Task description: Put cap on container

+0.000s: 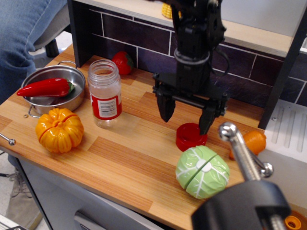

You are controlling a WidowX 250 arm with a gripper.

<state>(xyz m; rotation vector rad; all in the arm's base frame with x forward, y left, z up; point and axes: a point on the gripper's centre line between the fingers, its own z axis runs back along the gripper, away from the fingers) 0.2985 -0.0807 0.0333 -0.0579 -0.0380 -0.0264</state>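
Observation:
The red round cap (pixel 190 136) lies flat on the wooden counter, right of middle. The clear jar (pixel 105 93) with a red-and-white label stands upright and open-mouthed at the left. My black gripper (pixel 186 118) hangs open just above and slightly behind the cap, its two fingers spread wider than the cap. The right finger (pixel 206 120) stands in front of the cap's far right edge. Nothing is held.
A steel pot (pixel 53 91) with a long red pepper stands at the far left, an orange pumpkin (pixel 59 129) in front of it. A red tomato toy (pixel 123 62) sits by the back wall. A green cabbage (pixel 202 171) and an orange fruit (pixel 254 142) lie near the cap.

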